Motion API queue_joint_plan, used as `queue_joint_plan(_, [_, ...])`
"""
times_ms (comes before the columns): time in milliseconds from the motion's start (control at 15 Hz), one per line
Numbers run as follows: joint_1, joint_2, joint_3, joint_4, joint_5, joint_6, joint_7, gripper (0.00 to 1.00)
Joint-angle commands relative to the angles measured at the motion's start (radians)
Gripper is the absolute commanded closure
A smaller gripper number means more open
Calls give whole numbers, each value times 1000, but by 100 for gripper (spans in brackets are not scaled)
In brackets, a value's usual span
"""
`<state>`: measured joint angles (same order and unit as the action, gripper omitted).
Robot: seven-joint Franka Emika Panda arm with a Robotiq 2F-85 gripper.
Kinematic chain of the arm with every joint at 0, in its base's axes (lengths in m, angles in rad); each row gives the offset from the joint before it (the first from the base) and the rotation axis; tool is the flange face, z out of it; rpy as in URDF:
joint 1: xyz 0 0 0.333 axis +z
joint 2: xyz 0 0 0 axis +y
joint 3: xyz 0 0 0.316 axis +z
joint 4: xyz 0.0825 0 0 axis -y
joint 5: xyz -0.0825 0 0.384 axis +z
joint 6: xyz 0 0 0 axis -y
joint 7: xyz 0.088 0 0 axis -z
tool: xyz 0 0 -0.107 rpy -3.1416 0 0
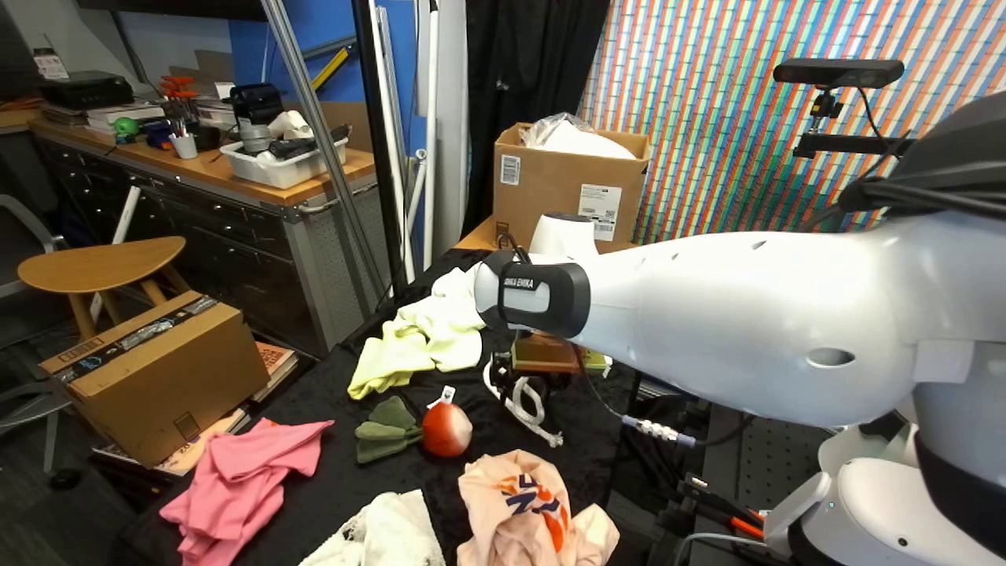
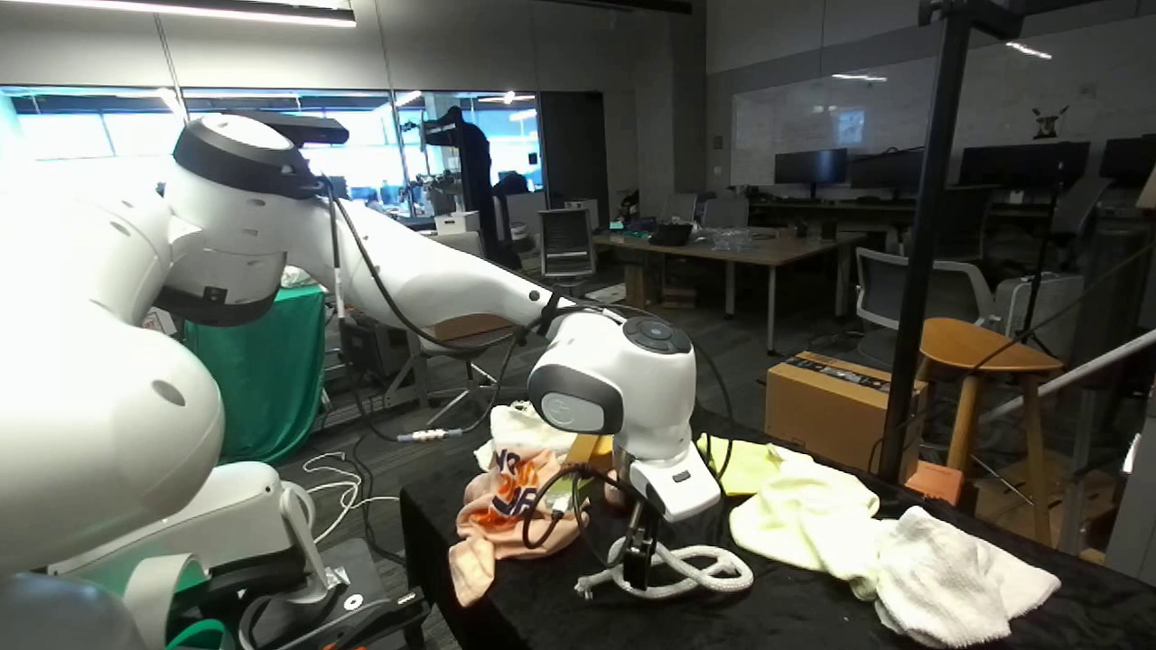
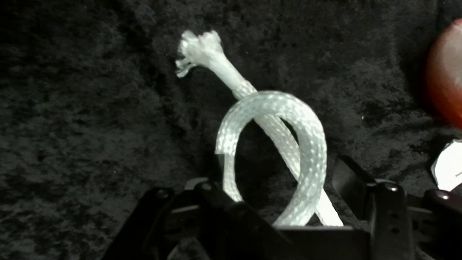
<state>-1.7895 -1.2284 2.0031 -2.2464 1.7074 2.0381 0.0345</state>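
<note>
Straddling rope loop [image 3: 314, 144], parted pincer [image 3: 280, 168].

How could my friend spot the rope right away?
Find the table draped in black, then the gripper pointing down at it. There lies the rope, curled into a loop. Unlike the red toy or the yellow cloth nearby, it is thin and white, with a frayed end.
</note>
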Motion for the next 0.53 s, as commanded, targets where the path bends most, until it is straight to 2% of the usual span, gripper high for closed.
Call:
queue_joint_plan(0, [-1,-40,-15,19,17,-21,-5,0])
queue_joint_plan(467, [-17,-84,-16,52,35,-2,5,0])
